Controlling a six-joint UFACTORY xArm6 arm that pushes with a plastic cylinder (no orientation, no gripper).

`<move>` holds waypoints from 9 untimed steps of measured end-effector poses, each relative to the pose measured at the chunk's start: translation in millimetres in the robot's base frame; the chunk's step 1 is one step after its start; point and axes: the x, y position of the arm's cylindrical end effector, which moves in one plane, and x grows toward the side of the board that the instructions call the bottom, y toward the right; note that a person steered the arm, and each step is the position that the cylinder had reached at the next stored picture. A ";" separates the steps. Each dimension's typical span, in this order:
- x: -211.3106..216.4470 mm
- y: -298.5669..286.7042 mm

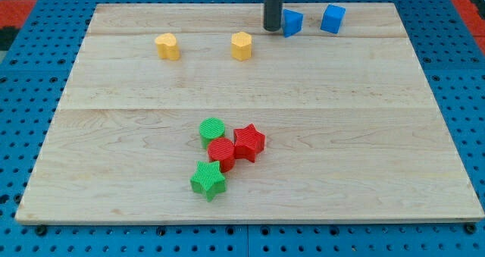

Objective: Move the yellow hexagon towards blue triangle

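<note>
The yellow hexagon (241,46) stands near the view's top, left of centre. The blue triangle (292,23) sits up and to the right of it, near the board's top edge. My tip (272,27) is down on the board right beside the blue triangle's left side, above and to the right of the yellow hexagon, with a gap between tip and hexagon. The rod rises out of the view's top.
A blue cube (332,19) sits right of the blue triangle. A yellow heart-like block (167,47) lies left of the hexagon. A green cylinder (212,130), red cylinder (222,152), red star (248,142) and green star (208,180) cluster at lower centre on the wooden board (379,136).
</note>
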 end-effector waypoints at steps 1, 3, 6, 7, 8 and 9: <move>22.9 0.0; 0.8 28.3; 95.0 -82.3; 45.7 -57.5; 52.5 -54.6; 78.8 -108.2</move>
